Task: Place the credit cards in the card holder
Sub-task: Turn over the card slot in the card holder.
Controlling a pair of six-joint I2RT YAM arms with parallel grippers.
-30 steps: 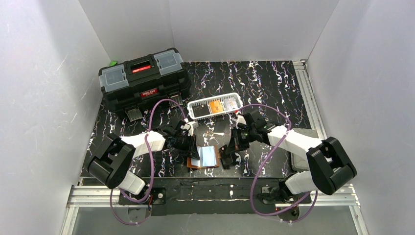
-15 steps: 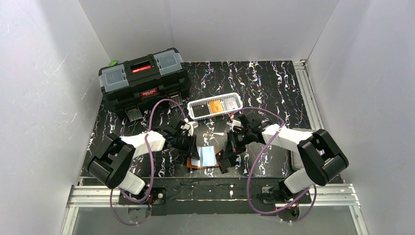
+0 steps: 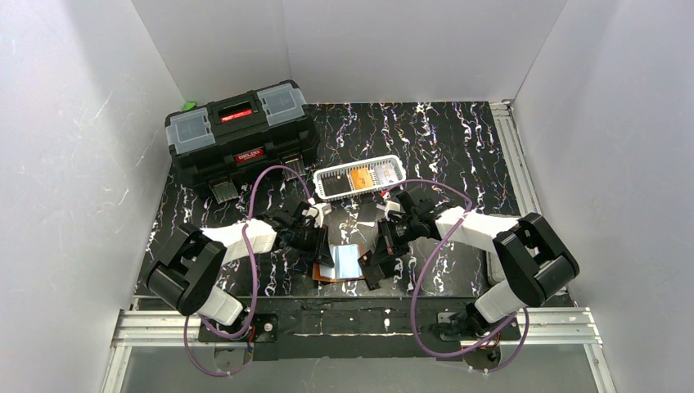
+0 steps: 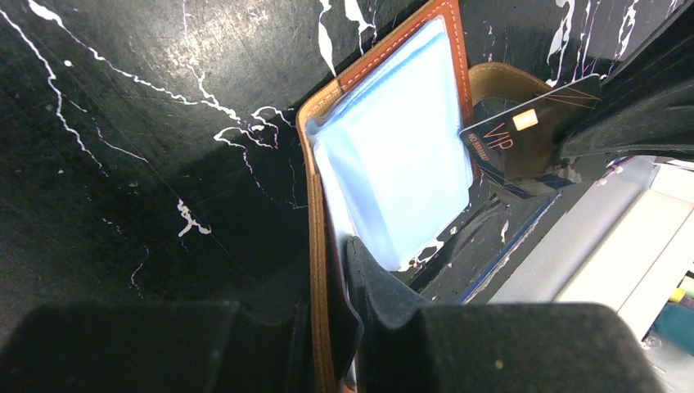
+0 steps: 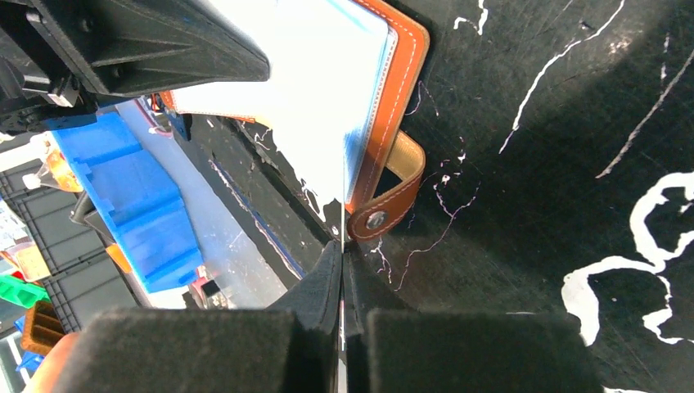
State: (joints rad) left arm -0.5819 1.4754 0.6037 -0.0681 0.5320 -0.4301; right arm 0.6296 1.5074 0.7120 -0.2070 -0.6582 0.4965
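Grip: right claw (image 5: 342, 282) clamps dark thin plastic VIP credit card (image 4: 524, 135); brown leather card holder (image 3: 344, 262) lies just left of it, lower centre top view; my left claw (image 4: 335, 327) pinches its cover.

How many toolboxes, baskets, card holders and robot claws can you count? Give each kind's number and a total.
Black plastic toolbox: 1
White slotted plastic basket: 1
Brown leather folding card holder: 1
Black robot claws, left claw and right claw: 2
Total: 5
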